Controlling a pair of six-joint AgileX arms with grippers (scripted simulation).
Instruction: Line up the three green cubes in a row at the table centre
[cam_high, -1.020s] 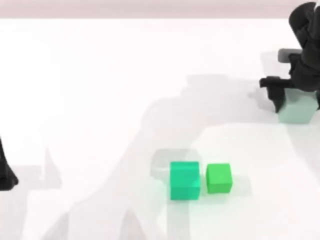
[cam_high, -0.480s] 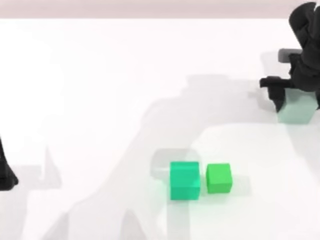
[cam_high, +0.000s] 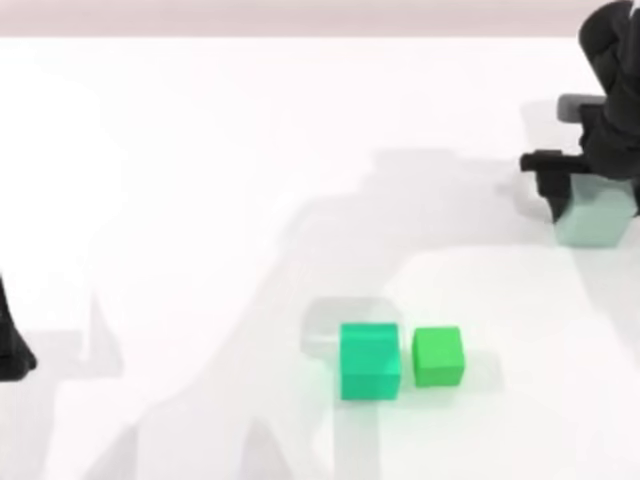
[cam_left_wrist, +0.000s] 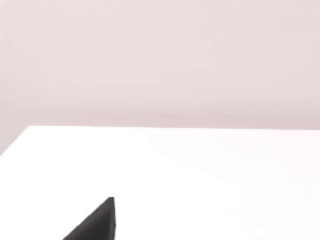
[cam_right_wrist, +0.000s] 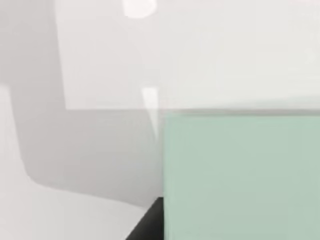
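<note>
The larger pale mint-grey cube (cam_high: 598, 222) sits at the table's far right, well away from the other two. My right gripper (cam_high: 592, 190) is down over it and shut on it. In the right wrist view one dark fingertip (cam_right_wrist: 150, 225) presses flat against the mint cube's (cam_right_wrist: 240, 175) side face; the other finger is hidden. The medium emerald-teal cube (cam_high: 370, 361) and the small bright green cube (cam_high: 438, 356) stand side by side on the white table (cam_high: 200, 200), low of centre, with a narrow gap between them. My left arm (cam_high: 10, 350) is parked at the left edge.
The table's far edge (cam_high: 300, 37) runs along the top of the top view. Soft grey arm shadows (cam_high: 330, 230) fall across the middle. The left wrist view shows only bare table, a pale wall and one dark fingertip (cam_left_wrist: 102, 220).
My right gripper has edged very slightly toward the far side at the mint cube. The emerald and bright green cubes and the left arm have not moved.
</note>
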